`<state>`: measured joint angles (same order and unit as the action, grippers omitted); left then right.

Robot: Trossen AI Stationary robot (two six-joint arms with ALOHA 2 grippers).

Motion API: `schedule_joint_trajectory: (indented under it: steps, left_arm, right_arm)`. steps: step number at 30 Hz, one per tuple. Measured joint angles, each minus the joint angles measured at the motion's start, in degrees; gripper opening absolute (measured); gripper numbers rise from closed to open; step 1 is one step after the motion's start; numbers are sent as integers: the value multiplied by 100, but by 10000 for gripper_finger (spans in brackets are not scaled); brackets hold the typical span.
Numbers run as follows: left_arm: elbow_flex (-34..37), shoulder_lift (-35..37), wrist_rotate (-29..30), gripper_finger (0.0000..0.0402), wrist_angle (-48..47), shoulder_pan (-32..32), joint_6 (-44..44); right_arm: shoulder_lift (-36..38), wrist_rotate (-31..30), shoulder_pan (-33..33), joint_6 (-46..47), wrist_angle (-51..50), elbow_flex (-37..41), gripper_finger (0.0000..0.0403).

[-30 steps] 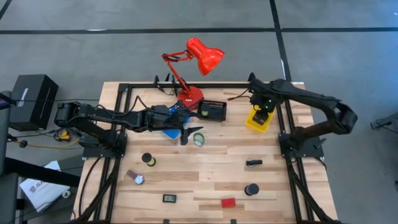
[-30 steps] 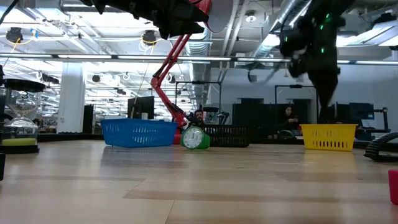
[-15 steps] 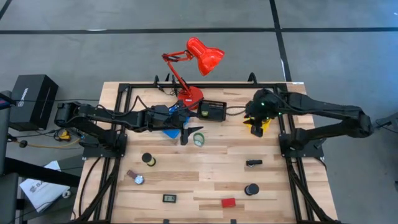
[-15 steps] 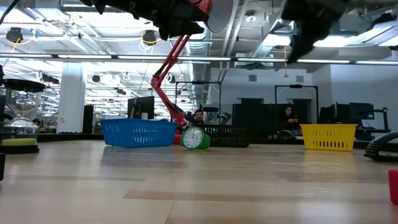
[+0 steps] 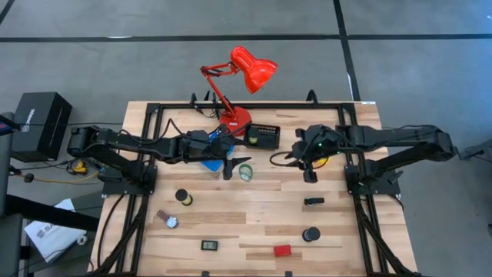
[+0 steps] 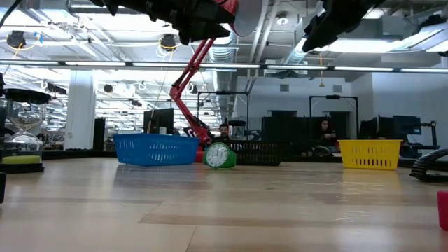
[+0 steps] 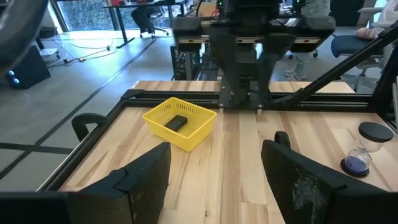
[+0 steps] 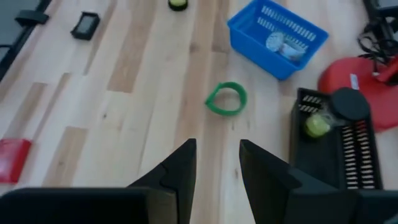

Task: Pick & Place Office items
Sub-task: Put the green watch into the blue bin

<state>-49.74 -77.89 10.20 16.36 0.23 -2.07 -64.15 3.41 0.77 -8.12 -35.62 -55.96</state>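
Sorting looks partly done to us. Left to right, the blue bin (image 8: 278,35) already holds a pale item, the black bin (image 8: 339,146) holds a black-capped hourglass with yellow-green sand, and the yellow bin (image 7: 180,123) holds one black piece. Left on the table (image 5: 254,208) we count an hourglass with yellow sand (image 5: 183,197), a small pale item (image 5: 169,221), a flat black gadget (image 5: 210,245), the green wristwatch, a red block (image 5: 282,250), a black clip (image 5: 313,201) and a black cylinder (image 5: 310,233).

Left gripper (image 5: 229,166) hangs above the blue bin's edge beside the green wristwatch, fingers spread, holding nothing. Right gripper (image 5: 308,171) reaches inward over the table between the black and yellow bins, fingers part-way apart, nothing between them.
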Motion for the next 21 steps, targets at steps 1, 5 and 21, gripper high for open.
schedule_joint_trajectory:
  steps: [1, 5, 21]
  left_arm:
    - [0, 0, 0, 245, 0, 0, 0]
    - [0, 0, 1, 245, 0, -16, 2]
    - [0, 0, 4, 245, 7, -130, 0]
  right_arm:
    - [6, 28, -58, -28, -40, 0, 114]
    - [179, 253, -187, -430, -227, 7, 114]
    - [1968, 724, -30, 481, 3432, 3318, 114]
